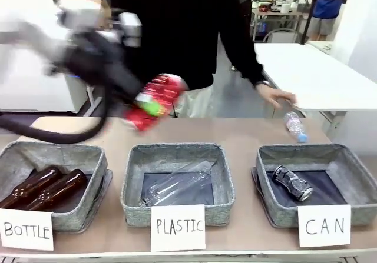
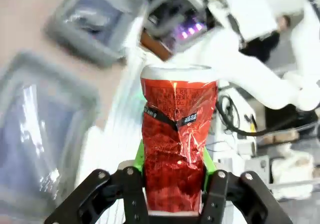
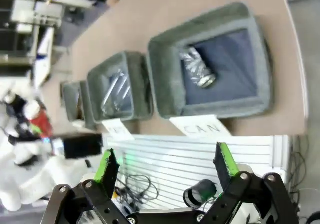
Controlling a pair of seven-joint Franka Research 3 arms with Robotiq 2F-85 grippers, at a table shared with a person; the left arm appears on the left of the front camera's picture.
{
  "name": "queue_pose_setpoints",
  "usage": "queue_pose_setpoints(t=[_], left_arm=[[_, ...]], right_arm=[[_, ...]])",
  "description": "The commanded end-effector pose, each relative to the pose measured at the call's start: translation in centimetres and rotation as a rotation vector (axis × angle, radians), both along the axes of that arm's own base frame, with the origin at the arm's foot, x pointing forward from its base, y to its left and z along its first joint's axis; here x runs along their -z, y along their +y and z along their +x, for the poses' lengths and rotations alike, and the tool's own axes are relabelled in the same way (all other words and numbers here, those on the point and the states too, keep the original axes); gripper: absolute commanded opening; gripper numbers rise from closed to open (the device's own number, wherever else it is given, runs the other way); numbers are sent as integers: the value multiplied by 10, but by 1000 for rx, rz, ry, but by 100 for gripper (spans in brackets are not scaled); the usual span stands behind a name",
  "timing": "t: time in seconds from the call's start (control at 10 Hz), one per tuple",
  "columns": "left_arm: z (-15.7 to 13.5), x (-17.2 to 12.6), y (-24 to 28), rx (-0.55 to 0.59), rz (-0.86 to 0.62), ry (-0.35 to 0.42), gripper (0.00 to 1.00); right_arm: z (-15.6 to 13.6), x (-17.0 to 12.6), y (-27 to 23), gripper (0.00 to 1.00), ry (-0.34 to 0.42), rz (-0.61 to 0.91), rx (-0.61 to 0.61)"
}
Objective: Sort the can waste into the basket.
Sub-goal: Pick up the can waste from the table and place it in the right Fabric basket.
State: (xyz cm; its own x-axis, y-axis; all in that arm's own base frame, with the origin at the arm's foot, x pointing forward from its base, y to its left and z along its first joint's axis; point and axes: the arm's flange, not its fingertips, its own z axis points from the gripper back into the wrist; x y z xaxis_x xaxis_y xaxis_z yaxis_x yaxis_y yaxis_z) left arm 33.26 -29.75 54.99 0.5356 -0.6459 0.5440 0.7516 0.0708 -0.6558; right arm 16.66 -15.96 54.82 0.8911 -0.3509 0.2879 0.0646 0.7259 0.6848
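Two cans are at stake. The red can is sitting in the upper middle-left of the front view, blurred, clamped in the left gripper above the table behind the PLASTIC basket. In the left wrist view that red can is filling the centre, standing on end between the green pads, which are pressing its lower body on both sides. Its wall is showing creases and a pinch at mid-height, so it is likely thin, light and easily crushed; a grip low on the body near the stiffer base rim, as here, seems the safer hold, with modest force, since the glossy skin could be slippery.

The black-and-silver can is lying on its side on the dark bottom of the CAN basket at the lower right of the front view, behind the white CAN card. The right wrist view is showing this can in the same basket in the upper right of the frame, while the right gripper is hanging off the table edge with its fingers spread and nothing between them.

A person's hand is resting on a white table at the upper right, near a small clear plastic bottle lying on the brown table.
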Motion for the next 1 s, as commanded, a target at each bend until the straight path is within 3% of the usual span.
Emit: queue_pose_setpoints(t=[0.0, 0.2, 0.3, 0.4, 0.5, 0.7, 0.8, 0.9], left_arm=[[17, 0, -90, 178, 57, -90, 44], [-21, 27, -202, 253, 68, -264, 44], [-17, 45, -230, 209, 65, -367, 44], [-5, 60, -216, 230, 182, -298, 44], [-45, 30, -221, 260, 46, -260, 44], [-45, 30, -221, 260, 46, -260, 44], [-32, 53, -233, 259, 83, -296, 44], [-27, 63, -255, 273, -32, -414, 44]], right_arm=[[-17, 20, -21, 100, -4, 103, 88], [-29, 39, -32, 100, -12, 160, 114], [-29, 46, -25, 100, -67, 192, 50], [-33, 21, -46, 100, -16, 129, 126], [-33, 21, -46, 100, -16, 129, 126], [-33, 21, -46, 100, -16, 129, 126], [-33, 21, -46, 100, -16, 129, 126], [-33, 21, -46, 100, -16, 129, 126]])
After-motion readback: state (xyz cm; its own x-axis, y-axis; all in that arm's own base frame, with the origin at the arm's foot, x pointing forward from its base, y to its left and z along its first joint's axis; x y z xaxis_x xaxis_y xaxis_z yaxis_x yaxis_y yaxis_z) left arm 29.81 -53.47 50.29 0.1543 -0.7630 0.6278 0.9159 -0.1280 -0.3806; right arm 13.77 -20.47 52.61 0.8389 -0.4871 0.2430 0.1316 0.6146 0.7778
